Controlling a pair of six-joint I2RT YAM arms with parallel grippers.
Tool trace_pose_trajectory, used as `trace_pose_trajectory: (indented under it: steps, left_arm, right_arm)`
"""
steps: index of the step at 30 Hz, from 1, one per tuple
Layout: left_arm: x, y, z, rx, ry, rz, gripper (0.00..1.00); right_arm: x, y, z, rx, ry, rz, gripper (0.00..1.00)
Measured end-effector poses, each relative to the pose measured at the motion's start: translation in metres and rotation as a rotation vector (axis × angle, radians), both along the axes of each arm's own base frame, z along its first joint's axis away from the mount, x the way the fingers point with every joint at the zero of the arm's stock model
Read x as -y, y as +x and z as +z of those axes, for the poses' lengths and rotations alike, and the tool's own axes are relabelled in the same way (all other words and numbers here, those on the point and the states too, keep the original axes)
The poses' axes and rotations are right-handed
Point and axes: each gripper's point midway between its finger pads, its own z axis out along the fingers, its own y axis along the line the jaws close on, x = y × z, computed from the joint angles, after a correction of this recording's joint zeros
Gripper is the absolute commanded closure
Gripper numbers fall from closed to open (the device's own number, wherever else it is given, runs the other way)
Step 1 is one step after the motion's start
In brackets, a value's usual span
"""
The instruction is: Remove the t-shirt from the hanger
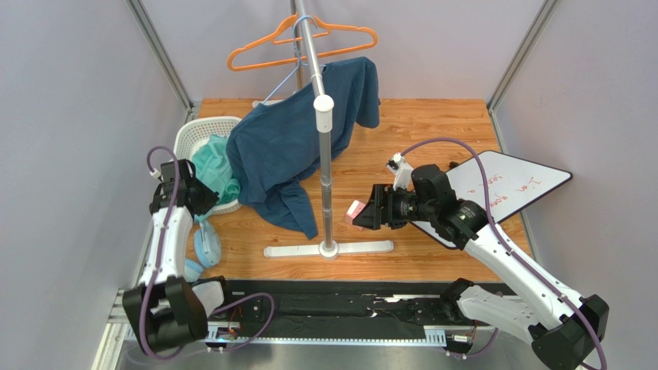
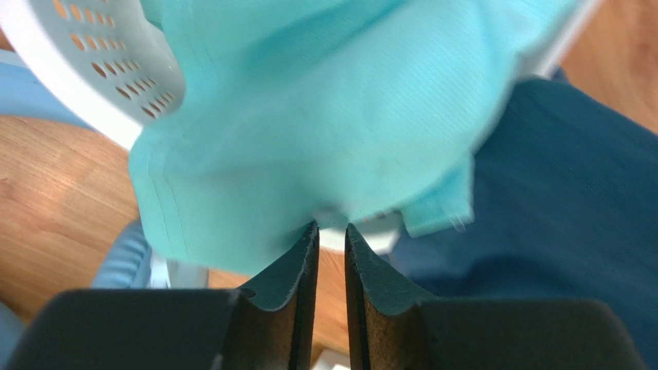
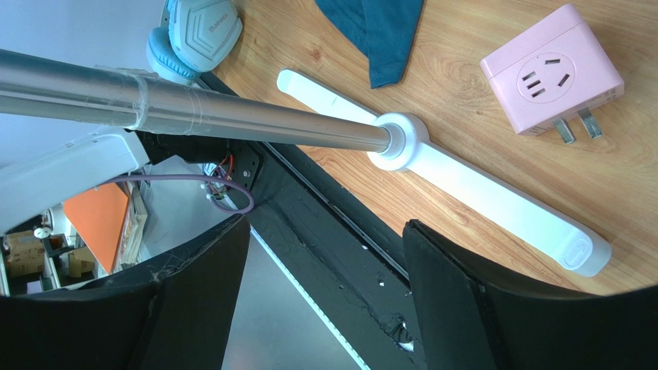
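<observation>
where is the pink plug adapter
In the top view, the pink square plug adapter lies on the wooden table, right of the silver rack pole, beside the right gripper.

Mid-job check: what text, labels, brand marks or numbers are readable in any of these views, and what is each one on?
whiteboard: a few lines of red handwriting, too small and tilted to read.
blue headphones: a moulded shape on the earcup, no legible brand.
pink plug adapter: no print visible on the faces shown, only socket slots.
No other readable text in any view.
</observation>
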Motion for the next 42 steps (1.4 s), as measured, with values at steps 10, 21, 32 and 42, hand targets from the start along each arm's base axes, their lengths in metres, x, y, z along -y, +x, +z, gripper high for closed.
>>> trace_pose_trajectory:
  steps: [10, 21, 32, 42]
  left_arm:
    - [-0.042, 0.084, -0.04, -0.108, -0.035, 0.026, 0.77]
    - [-0.04, 0.115, -0.023, 0.03, -0.066, 0.0, 0.45]
    - [0.0, 0.081, 0.081, 0.323, -0.123, -0.079, 0.37]
    - [0.047, 0.006, 0.2, 0.685, -0.026, -0.256, 0.38]
  right_arm:
    - [-0.006, 0.011, -0.013, -0.029, -0.023, -0.021, 0.22]
    - [-0.01, 0.018, -0.031, -0.074, -0.06, -0.024, 0.22]
    - [-0.003, 0.022, -0.03, -0.043, -0.098, -0.044, 0.21]
    - [0.008, 0.034, -0.006, 0.057, -0.135, -0.09, 0.2]
